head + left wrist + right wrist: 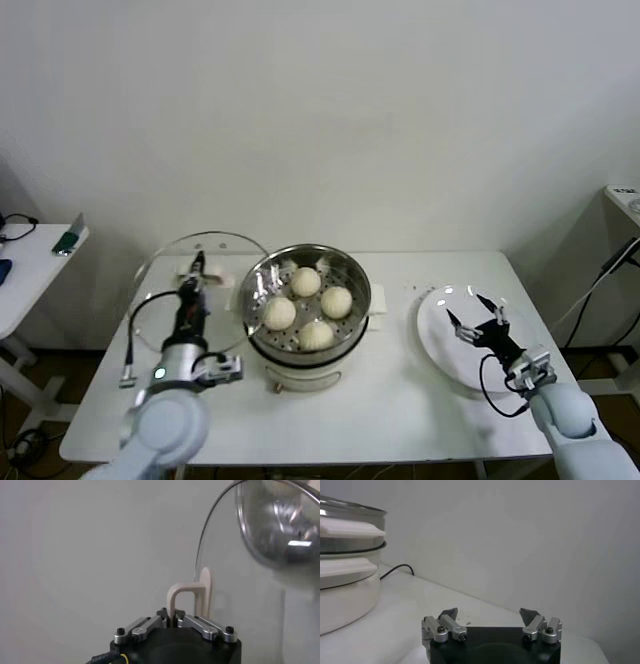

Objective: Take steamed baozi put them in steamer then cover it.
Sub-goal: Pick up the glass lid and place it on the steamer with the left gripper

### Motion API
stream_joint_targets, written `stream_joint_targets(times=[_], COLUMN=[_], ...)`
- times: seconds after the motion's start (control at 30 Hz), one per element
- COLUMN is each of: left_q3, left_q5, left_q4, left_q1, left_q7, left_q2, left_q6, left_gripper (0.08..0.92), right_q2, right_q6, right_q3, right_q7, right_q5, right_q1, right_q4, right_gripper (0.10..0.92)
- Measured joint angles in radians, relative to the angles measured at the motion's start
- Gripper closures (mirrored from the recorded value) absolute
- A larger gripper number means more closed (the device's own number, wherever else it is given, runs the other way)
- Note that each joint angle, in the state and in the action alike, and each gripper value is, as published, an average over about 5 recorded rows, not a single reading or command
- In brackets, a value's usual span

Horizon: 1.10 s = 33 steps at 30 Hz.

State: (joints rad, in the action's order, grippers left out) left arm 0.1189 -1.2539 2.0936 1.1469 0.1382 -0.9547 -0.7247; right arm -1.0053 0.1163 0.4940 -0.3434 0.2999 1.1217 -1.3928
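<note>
Baozi [307, 281] — four, all down in the steamer [306, 311], resting on its perforated tray in a loose ring: one toward the back, one to the robot's right, one at the front, one to its left. Steamer mid-table [400, 400], uncovered, steel rim above white base; a slice of that rim and base also visible at the edge of the right wrist view [345, 575].

Cover [200, 290] off the pot, on the robot's left side of it, tilted with its far rim raised and its near-pot edge just beside the steamer's rim. Left gripper [194, 272] clenched on the cover's cream handle [186, 597] — fingers pinched together at the base of the handle loop in the left wrist view, glass dome [250, 570] rising past it. Cover therefore directly in that gripper's grasp, well clear of the baozi.

Right gripper [478, 318] released, fingers spread wide, nothing between them; poised over the white plate [440, 345] on the robot's right of the steamer, apart from the pot and the baozi.
</note>
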Motion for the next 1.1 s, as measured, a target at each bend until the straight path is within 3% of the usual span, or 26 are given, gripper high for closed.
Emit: stream_joint_targets(times=[0.3, 0.67, 1.1], left_q3=[-0.165, -0.261, -0.282], left_q5=[-0.095, -0.18, -0.219], left_q4=[-0.085, -0.178, -0.235], left_q1=[-0.154, -0.214, -0.242], left_q7=[0.094, 0.142, 0.172], left_q2=[-0.156, -0.335, -0.396], left_q6=[-0.012, -0.012, -0.012], left_gripper=[0.848, 0.848, 0.848], right_q2=[-0.009, -0.011, -0.018], right_q6=[-0.003, -0.006, -0.005], right_q3=[0.008, 0.016, 0.019], right_q7=[0.002, 0.002, 0.002], right_q5=[-0.02, -0.033, -0.047], right_q1=[-0.004, -0.014, -0.021], right_q4=[0.008, 0.011, 0.021], right_gripper=[0.203, 0.203, 0.203])
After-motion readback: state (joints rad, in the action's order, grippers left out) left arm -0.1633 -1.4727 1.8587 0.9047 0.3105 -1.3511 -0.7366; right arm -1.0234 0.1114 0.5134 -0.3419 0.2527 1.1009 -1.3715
